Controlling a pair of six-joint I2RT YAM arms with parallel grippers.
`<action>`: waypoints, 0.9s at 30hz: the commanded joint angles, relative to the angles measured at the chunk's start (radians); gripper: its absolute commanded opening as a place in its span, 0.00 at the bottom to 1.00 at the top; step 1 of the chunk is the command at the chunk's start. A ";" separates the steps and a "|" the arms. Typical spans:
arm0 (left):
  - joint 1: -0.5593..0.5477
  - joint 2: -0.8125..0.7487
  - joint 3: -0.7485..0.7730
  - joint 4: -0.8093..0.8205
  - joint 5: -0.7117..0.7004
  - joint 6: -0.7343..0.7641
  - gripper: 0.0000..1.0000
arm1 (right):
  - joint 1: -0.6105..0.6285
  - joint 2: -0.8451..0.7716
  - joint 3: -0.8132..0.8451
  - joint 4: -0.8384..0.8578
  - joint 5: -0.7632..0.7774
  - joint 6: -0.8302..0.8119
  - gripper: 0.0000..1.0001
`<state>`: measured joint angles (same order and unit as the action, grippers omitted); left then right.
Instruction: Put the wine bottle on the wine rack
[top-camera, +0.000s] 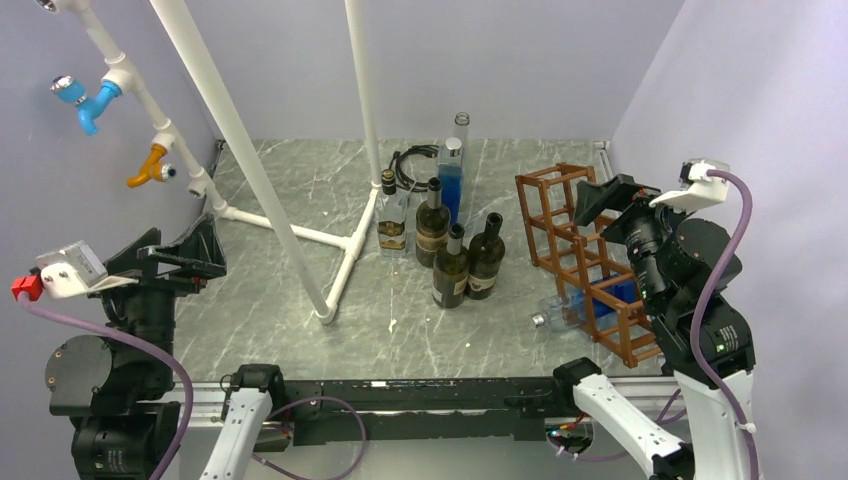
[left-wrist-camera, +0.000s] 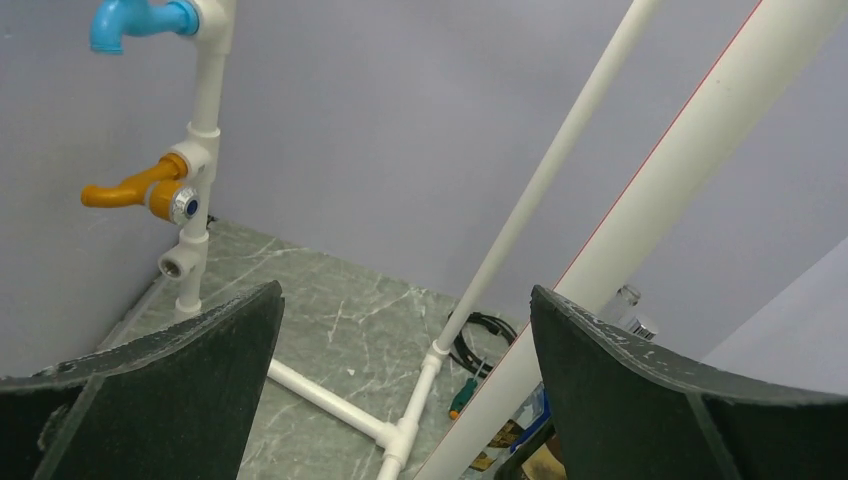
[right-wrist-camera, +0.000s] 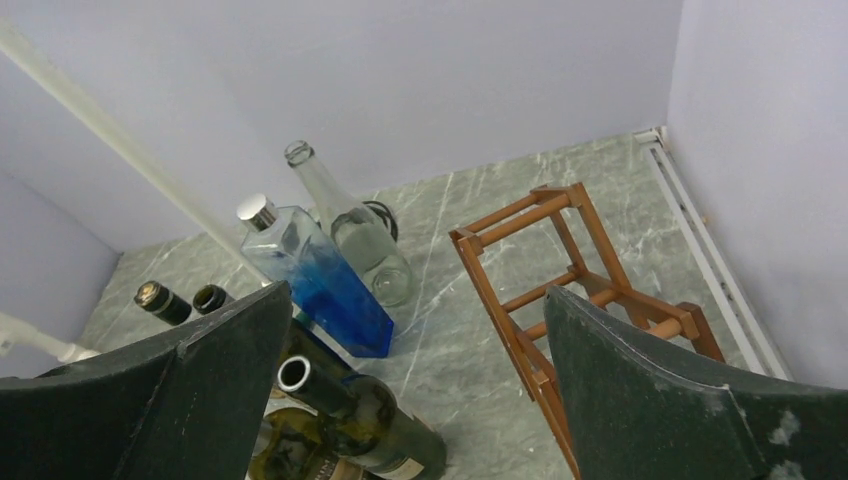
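Bottle (top-camera: 560, 310), clear, lying in wine rack (right-wrist-camera: 520, 213) low cell; left gripper (left-wrist-camera: 405, 290) wide, empty; right gripper (right-wrist-camera: 417, 290) likewise

Bright, even, diffuse overhead light. Only faint, soft shadows on the floor left of the wine rack (top-camera: 585, 255). Top view sharp. Wrist views wide-angle, stretched toward the edges.
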<state>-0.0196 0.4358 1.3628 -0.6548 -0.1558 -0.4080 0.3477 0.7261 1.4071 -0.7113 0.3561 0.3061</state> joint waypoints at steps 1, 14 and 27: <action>-0.002 -0.005 -0.010 -0.036 -0.024 -0.014 0.99 | -0.003 0.009 0.015 -0.031 0.074 0.057 1.00; -0.003 -0.052 -0.130 -0.100 0.063 0.005 0.99 | -0.003 -0.080 -0.176 0.064 -0.296 0.081 1.00; -0.006 -0.132 -0.250 -0.118 0.341 0.112 0.99 | 0.001 0.069 -0.266 0.106 -0.634 0.034 1.00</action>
<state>-0.0212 0.3264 1.1309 -0.7876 0.0666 -0.3401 0.3473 0.7746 1.1690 -0.6693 -0.1646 0.3668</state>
